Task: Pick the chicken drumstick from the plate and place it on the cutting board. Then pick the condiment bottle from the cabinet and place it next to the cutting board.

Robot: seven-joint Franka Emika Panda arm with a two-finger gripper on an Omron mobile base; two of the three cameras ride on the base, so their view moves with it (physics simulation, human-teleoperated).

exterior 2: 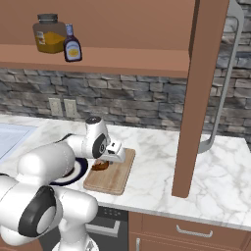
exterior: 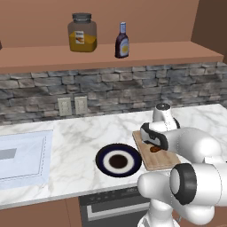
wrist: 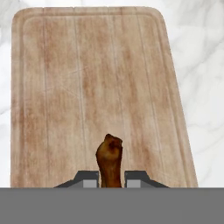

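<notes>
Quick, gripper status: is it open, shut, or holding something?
Gripper: shut on the chicken drumstick, over the cutting board.

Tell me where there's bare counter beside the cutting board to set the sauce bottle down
Open marble lies right of the cutting board, toward the cabinet door, and behind it toward the stone wall. The left side is crowded: the plate sits close there, and the gripper holds the chicken drumstick over the board.

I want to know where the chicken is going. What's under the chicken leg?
The cutting board lies under the chicken drumstick, which the gripper pinches. Whether it touches the wood is hidden.
</notes>
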